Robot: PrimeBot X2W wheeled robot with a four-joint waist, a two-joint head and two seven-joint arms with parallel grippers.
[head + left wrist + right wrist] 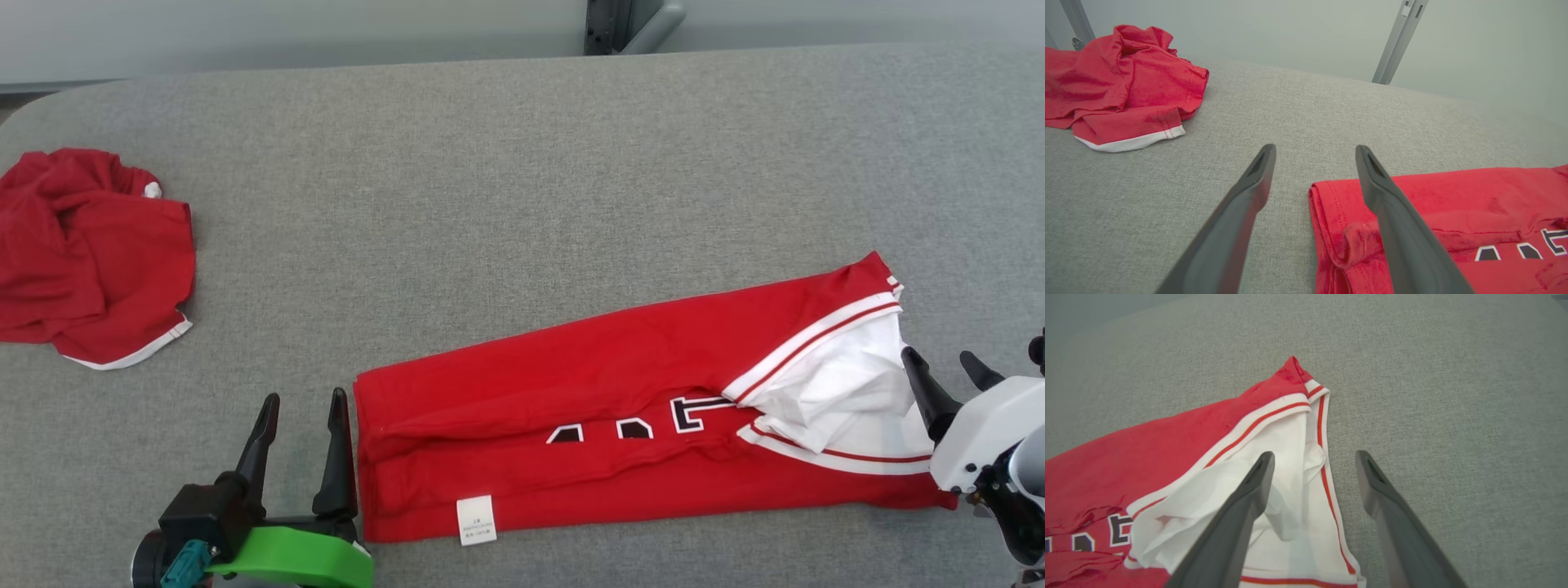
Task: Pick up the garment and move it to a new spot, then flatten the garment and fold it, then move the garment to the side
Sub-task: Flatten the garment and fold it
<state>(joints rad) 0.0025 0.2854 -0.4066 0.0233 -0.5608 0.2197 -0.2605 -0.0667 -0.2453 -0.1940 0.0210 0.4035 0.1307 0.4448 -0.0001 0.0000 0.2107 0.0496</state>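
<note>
The garment (620,408) is a red jersey with white trim and dark lettering, folded into a long strip across the grey table. Its hem end (1339,228) lies at the left, its white-lined sleeve end (1274,465) at the right. My left gripper (304,402) stands open at the hem end, one finger over the cloth edge in the left wrist view, gripper (1314,153) holding nothing. My right gripper (943,363) is open at the white end, nothing between its fingers; in the right wrist view the gripper (1314,457) straddles the garment's right edge.
A second red garment (86,253) lies crumpled at the table's left edge, also seen as the crumpled red cloth (1118,81). Grey table surface (522,180) stretches bare behind the jersey. A metal post (620,24) stands beyond the far edge.
</note>
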